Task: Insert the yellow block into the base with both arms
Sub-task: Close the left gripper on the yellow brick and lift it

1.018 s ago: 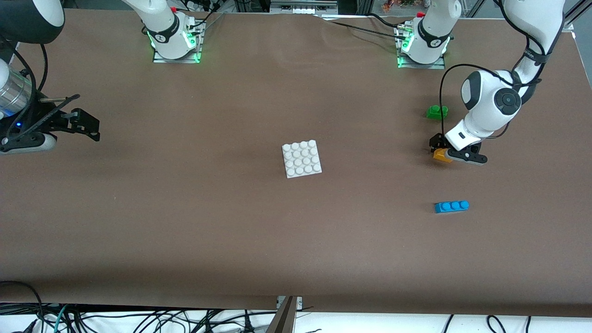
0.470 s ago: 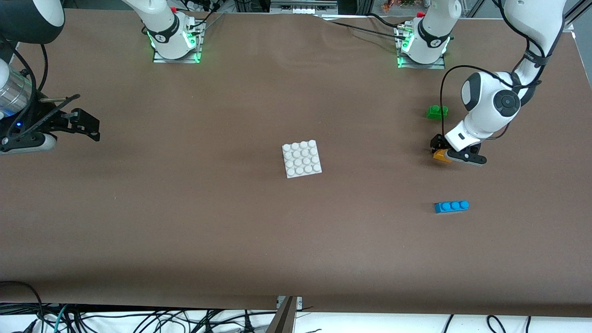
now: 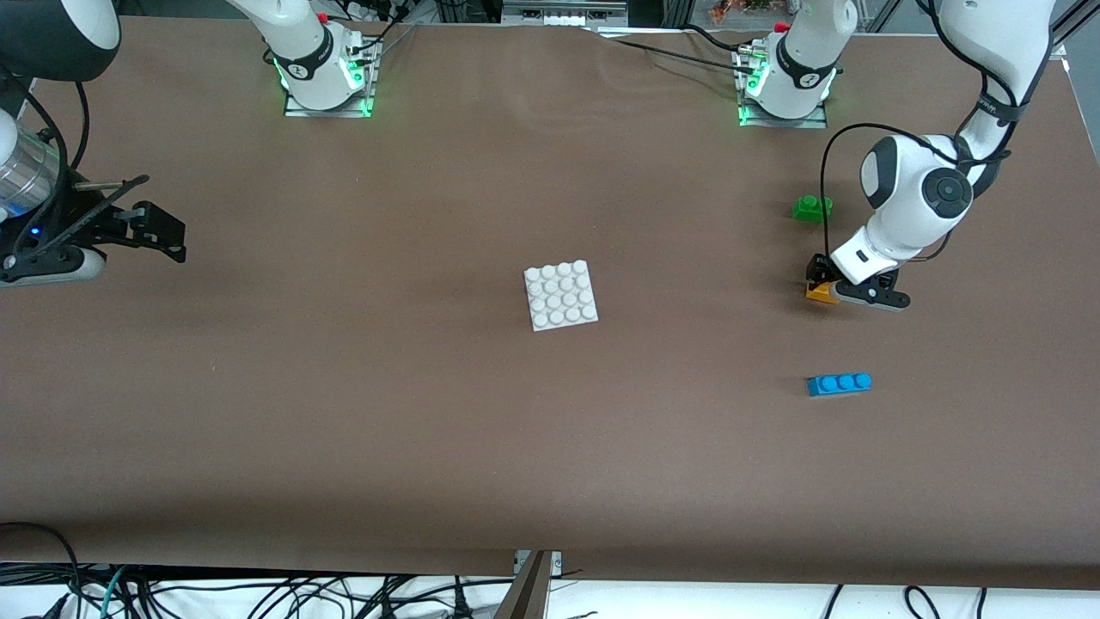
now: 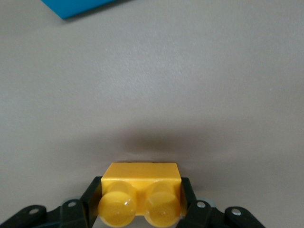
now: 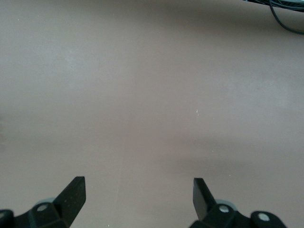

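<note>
The yellow block [image 3: 821, 293] [image 4: 141, 190] rests on the brown table toward the left arm's end, two round studs up. My left gripper [image 3: 827, 284] [image 4: 141, 202] is down at it, shut on the block with a black finger pressed against each short end. The white studded base [image 3: 560, 295] lies flat in the middle of the table, apart from both grippers. My right gripper [image 3: 159, 232] [image 5: 138, 190] waits at the right arm's end of the table, open, with only bare tabletop between its fingertips.
A green two-stud brick [image 3: 811, 208] sits farther from the front camera than the yellow block. A blue three-stud brick [image 3: 840, 383] [image 4: 76, 6] lies nearer to the camera. Both arm bases [image 3: 326, 77] [image 3: 786, 82] stand along the table's back edge.
The left gripper's fingers have closed in on the yellow block, and the hand has shifted slightly toward the left arm's end. The right arm has stayed still.
</note>
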`<state>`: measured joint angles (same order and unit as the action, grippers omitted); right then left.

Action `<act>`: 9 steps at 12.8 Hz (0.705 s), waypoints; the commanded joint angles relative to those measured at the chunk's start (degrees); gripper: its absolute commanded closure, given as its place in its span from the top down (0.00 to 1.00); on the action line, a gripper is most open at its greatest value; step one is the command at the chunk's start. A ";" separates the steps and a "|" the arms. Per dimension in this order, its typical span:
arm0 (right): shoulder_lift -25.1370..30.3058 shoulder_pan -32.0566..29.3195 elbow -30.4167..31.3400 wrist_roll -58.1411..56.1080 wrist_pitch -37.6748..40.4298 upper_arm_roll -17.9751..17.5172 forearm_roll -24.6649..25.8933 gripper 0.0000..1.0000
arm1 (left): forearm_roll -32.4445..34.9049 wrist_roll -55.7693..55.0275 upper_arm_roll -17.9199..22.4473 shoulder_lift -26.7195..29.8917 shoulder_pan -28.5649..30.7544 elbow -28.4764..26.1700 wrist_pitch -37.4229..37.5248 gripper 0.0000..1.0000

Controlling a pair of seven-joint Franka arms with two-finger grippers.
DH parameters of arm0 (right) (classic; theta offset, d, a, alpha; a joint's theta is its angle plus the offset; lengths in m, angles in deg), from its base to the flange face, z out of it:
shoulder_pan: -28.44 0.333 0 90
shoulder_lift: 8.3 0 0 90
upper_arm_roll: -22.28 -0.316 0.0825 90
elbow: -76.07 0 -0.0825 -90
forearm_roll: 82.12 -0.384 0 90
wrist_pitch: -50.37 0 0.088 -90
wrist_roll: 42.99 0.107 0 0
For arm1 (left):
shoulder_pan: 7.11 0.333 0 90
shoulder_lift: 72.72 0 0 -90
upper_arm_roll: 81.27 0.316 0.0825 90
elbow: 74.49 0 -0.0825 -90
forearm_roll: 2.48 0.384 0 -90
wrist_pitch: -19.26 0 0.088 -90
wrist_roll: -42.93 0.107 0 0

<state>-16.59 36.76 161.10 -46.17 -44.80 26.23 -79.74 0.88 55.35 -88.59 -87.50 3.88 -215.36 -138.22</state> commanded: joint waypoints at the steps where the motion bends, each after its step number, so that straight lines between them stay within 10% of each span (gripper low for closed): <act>1: 0.91 -0.59 0.39 -0.25 0.60 -0.70 0.00 1.00 | 0.95 -1.87 -0.15 2.63 0.35 1.13 2.35 0.00; 4: 0.91 -0.59 0.39 -0.25 0.60 -0.70 0.00 1.00 | 0.86 -2.49 -1.64 7.11 0.27 2.08 5.76 0.00; 9: 0.91 -0.59 0.39 -0.25 0.60 -0.70 0.00 1.00 | -3.19 -20.82 -15.95 3.27 -0.61 19.20 26.58 0.00</act>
<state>-16.59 36.77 161.10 -46.17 -44.79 26.17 -79.74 -1.46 40.94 -100.70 -81.39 3.52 -203.01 -118.35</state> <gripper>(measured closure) 0.000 0.322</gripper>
